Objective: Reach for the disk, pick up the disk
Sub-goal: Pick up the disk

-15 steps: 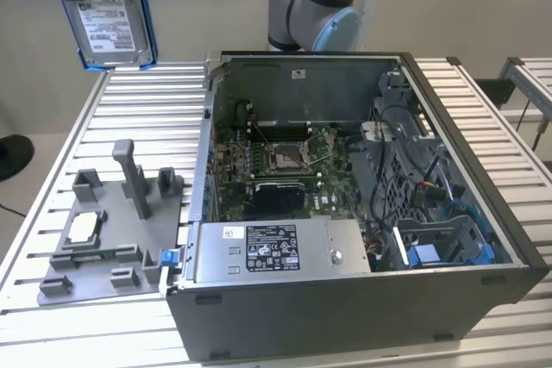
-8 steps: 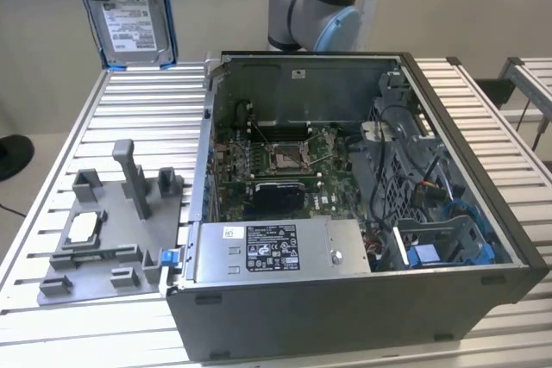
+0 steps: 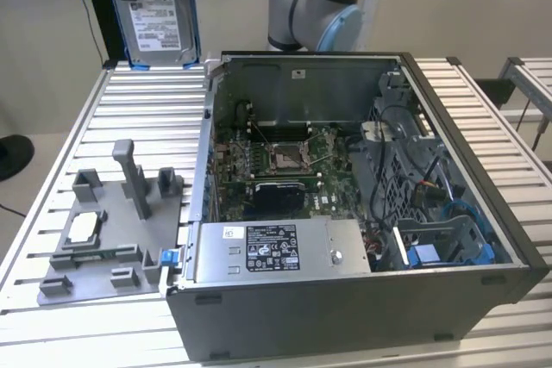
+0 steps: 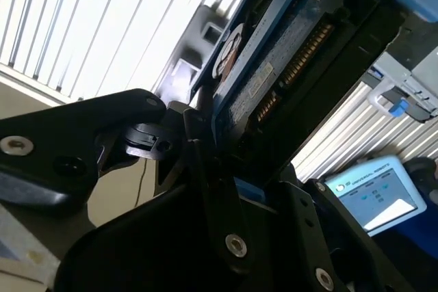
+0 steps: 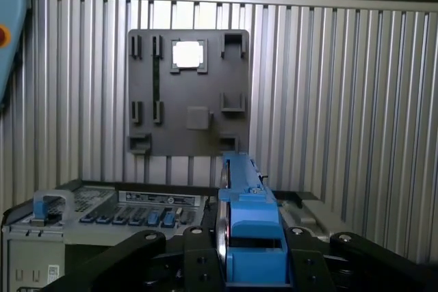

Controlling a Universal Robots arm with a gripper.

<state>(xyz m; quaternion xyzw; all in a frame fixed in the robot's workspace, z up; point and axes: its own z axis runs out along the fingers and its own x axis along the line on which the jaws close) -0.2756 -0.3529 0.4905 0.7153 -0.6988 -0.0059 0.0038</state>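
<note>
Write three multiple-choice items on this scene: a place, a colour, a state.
1. Relative to the table, the disk is: A lying flat on it; B held up off it; C under it.
2. The disk's rails are: A red; B blue; C yellow.
3. The computer case is: A open; B closed; C wrapped.
Answers: 1 B, the fingers clamp it in the air; 2 B, blue edges in the first wrist view; 3 A, its motherboard is exposed.

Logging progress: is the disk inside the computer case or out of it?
Out: the disk is held upright outside the case, clamped in the pincer.
</note>
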